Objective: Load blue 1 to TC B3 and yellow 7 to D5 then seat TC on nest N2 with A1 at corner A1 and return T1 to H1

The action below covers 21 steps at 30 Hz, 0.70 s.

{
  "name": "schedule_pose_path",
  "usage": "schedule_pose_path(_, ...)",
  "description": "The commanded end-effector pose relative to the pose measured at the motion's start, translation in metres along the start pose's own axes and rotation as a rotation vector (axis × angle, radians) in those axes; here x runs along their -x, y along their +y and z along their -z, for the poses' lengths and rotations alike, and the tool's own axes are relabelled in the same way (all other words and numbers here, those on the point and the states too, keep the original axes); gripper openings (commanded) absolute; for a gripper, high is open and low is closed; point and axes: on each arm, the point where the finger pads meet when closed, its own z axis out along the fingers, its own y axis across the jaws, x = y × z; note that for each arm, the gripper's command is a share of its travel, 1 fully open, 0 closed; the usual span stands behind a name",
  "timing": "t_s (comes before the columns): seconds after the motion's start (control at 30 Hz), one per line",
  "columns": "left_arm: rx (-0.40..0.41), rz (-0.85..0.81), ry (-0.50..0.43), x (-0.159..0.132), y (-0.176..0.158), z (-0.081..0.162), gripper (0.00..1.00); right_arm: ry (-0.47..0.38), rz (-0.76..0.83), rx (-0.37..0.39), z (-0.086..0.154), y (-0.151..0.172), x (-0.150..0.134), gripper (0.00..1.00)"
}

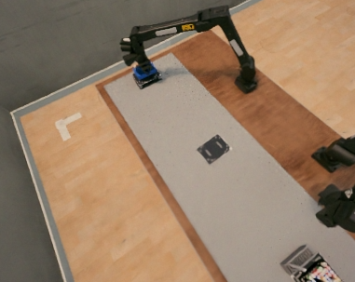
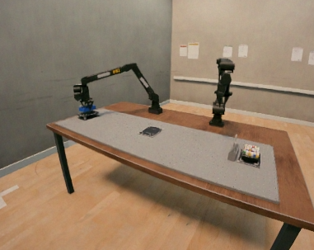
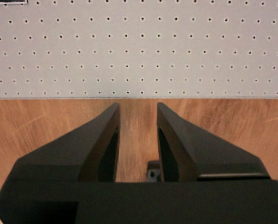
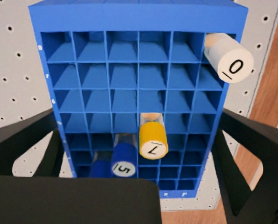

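Note:
My right gripper [image 4: 137,111] [image 1: 143,67] [image 2: 84,102] is shut on the blue tube carrier TC [image 4: 90,75] [image 1: 143,73] [image 2: 87,107], its fingers on the carrier's two long sides. It holds TC at the far corner of the grey mat, on or just above the dark raised nest N2 [image 1: 151,79]; I cannot tell if TC is seated. In TC, a yellow vial 7 [image 4: 152,141], a blue vial 5 [image 4: 121,162] and a white vial 0 [image 4: 230,59] all stand upright. My left gripper [image 3: 138,111] is partly open and empty over the mat's edge.
A flat dark plate [image 1: 213,149] [image 2: 151,131] lies mid-mat. The vial rack R1 [image 1: 320,273] [image 2: 250,152] with several coloured vials and the grey holder H1 [image 1: 296,259] [image 2: 234,153] stand at the mat's other end. The left arm [image 1: 343,208] [image 2: 222,90] is folded near its base.

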Motion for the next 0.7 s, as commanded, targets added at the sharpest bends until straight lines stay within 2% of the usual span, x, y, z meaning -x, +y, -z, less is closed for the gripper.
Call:
schedule_pose_path(0.0, -0.003, -0.005, 0.011, -0.003, -0.005, -0.002, 0.24, -0.034, 0.006, -0.027, 0.018, -0.024, 0.01, 0.0)
schedule_pose_path(0.27, -0.003, -0.005, 0.011, -0.003, -0.005, -0.002, 0.24, -0.034, 0.006, -0.028, 0.018, -0.032, 0.01, 0.0)
schedule_pose_path(0.4, -0.003, -0.005, 0.011, -0.003, -0.005, -0.002, 0.24, -0.076, 0.021, -0.061, 0.052, -0.024, 0.017, 0.0)
schedule_pose_path(0.5, -0.003, -0.005, 0.011, -0.003, -0.005, -0.002, 0.24, -0.084, 0.026, -0.067, 0.051, -0.021, 0.021, 0.0)
schedule_pose_path(0.6, -0.003, -0.005, 0.011, -0.003, -0.005, -0.002, 0.24, -0.041, 0.027, -0.033, 0.023, -0.01, 0.012, 0.0)
schedule_pose_path(0.67, -0.003, -0.005, 0.011, -0.003, -0.005, -0.002, 0.24, -0.041, 0.027, -0.033, 0.023, -0.01, 0.012, 0.0)
